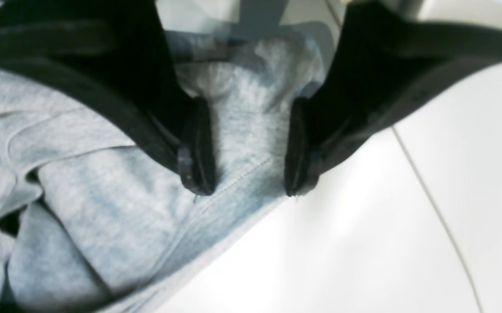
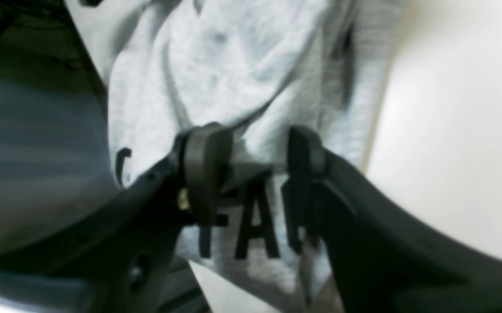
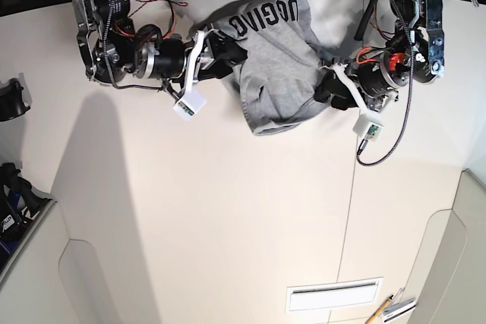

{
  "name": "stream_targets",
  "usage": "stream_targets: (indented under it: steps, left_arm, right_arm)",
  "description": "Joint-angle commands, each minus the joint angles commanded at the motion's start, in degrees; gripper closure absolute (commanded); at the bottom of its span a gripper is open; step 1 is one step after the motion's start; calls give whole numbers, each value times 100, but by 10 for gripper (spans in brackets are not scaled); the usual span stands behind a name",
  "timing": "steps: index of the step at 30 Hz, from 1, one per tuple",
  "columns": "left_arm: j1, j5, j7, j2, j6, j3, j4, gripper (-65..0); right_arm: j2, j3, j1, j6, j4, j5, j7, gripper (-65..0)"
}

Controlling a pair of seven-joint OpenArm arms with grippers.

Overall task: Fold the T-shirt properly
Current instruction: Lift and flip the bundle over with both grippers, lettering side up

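The heather-grey T-shirt (image 3: 277,58) lies crumpled at the back middle of the white table, black lettering (image 3: 266,17) facing up near the far edge. My right gripper (image 3: 230,51) is at the shirt's left edge. In the right wrist view it (image 2: 256,139) stands open, its fingers (image 2: 207,152) astride a raised fold above the lettering (image 2: 255,226). My left gripper (image 3: 325,87) is at the shirt's right edge. In the left wrist view it (image 1: 246,188) is open over a stitched hem of the shirt (image 1: 103,195), with cloth between the fingers (image 1: 196,148).
The white table (image 3: 228,210) has a seam line (image 3: 348,202) running front to back and a vent slot (image 3: 334,294) near the front. A black object (image 3: 11,100) sits at the left edge. Cables (image 3: 383,146) trail from the left arm.
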Motion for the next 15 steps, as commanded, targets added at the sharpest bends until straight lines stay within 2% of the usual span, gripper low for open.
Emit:
stream_targets:
  steps: [9,15]
  left_arm:
    - [-271,-28,-17,11,68,-2,20,-304]
    - [-295,-179,149,-20,63,-13,476,-304]
  right_arm:
    - [-234,17,-31,0,107,149,-57,-256]
    - [-234,413,-28,0,1084,149,-2,-256]
